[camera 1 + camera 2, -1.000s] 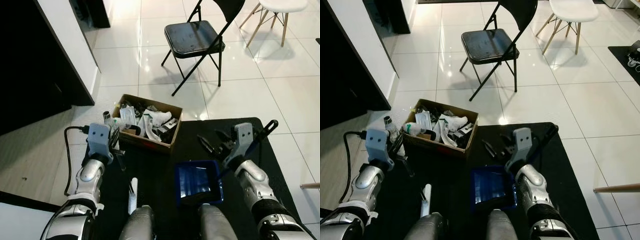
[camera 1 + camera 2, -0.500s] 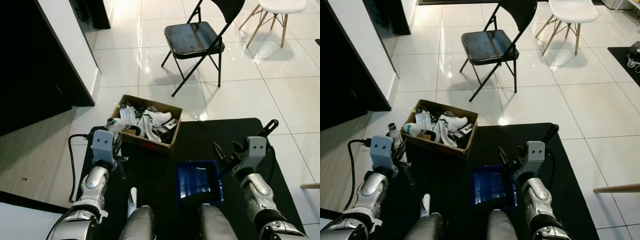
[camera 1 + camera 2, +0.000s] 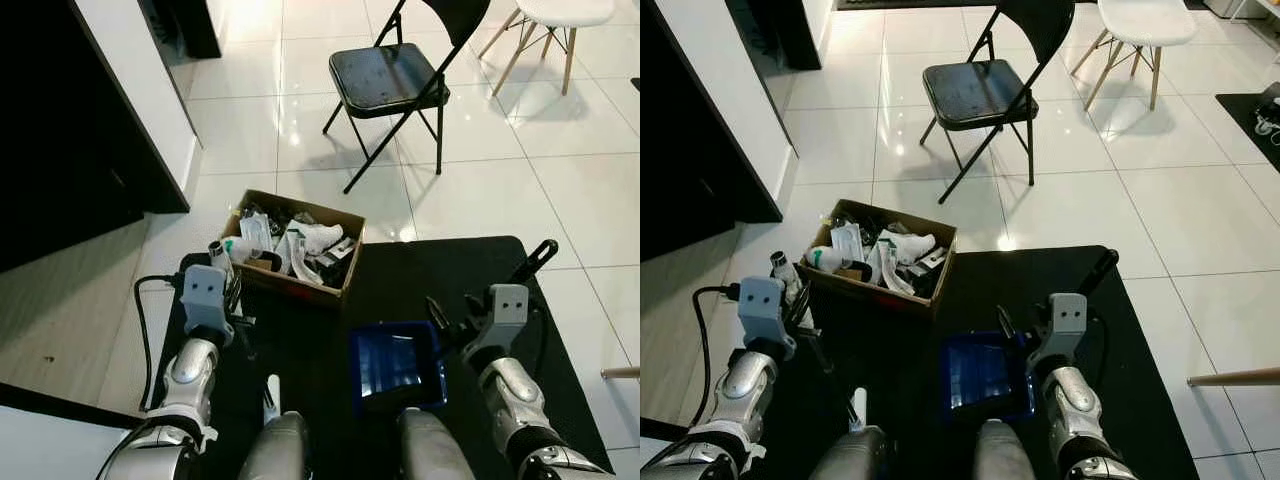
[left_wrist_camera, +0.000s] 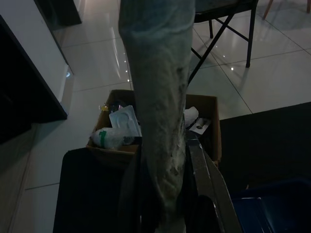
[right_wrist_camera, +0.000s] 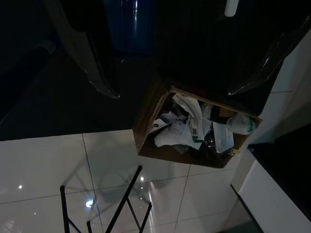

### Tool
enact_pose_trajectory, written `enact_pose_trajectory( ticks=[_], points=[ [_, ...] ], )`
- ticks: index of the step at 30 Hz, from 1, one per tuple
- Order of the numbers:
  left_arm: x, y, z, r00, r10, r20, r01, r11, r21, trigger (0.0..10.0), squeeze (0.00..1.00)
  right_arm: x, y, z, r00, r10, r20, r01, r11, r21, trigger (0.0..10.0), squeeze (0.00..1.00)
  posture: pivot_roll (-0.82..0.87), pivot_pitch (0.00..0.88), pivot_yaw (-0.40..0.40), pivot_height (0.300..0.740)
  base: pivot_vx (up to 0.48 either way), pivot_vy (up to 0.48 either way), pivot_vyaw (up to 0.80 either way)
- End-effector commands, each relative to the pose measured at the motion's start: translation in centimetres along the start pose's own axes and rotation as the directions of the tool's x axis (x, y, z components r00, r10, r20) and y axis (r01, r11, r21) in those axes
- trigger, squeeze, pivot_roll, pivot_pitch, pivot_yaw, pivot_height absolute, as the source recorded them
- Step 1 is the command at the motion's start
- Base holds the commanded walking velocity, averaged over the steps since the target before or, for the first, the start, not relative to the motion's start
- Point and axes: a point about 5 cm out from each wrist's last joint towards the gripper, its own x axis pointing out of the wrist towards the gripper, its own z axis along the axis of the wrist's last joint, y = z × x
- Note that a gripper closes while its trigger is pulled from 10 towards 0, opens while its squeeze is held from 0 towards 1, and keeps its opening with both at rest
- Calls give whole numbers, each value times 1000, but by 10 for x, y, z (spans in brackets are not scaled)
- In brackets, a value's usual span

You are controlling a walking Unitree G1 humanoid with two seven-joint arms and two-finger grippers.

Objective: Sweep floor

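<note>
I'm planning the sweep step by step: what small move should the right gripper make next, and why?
Probably ease the right gripper onto the long black handle of the blue dustpan and close. Its fingers stand open beside the dustpan, gripping nothing, while the left gripper is shut on a pale handle, and the cardboard box of rubbish sits just ahead.

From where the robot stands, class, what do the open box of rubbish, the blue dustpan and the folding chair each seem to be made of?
Box: brown corrugated cardboard, matt, with raw flap edges.
Blue dustpan: most likely moulded plastic, with a glossy sheen and ribbed floor.
Folding chair: thin black tubes, probably painted metal; the seat looks like worn black vinyl or painted steel, which of the two cannot be told.
</note>
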Motion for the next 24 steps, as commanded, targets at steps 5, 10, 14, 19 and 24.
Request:
enact_pose_trajectory(
  ticks=[5, 10, 14, 19, 24],
  points=[
    [-7, -7, -11, 999, -7, -44, 7, 1000, 9, 10000, 0, -5, -1, -8, 999, -8, -32, 8, 1000, -14, 10000, 0, -15, 9, 6, 740, 0, 0, 0],
    [-10, -8, -16, 997, 0, -74, 1, 1000, 11, 10000, 0, -6, -1, -12, 998, -17, -58, 16, 1000, -25, 10000, 0, -16, 13, 5, 740, 0, 0, 0],
    [-10, -8, -14, 998, 8, -57, -8, 1000, 2, 10000, 0, -6, -3, -12, 998, -34, -60, 33, 999, -11, 10000, 0, -16, 17, 4, 740, 0, 0, 0],
    [-14, -9, -17, 998, -10, -58, 10, 1000, 3, 10000, 0, -6, -2, -13, 997, -33, -72, 33, 999, -5, 10000, 0, -17, 17, 8, 740, 0, 0, 0],
    [-15, -9, -18, 998, 3, -61, -3, 1000, -9, 10000, 0, -6, -1, -14, 996, -29, -81, 29, 1000, -6, 10000, 0, -16, 18, 8, 740, 0, 0, 0]
  ],
)
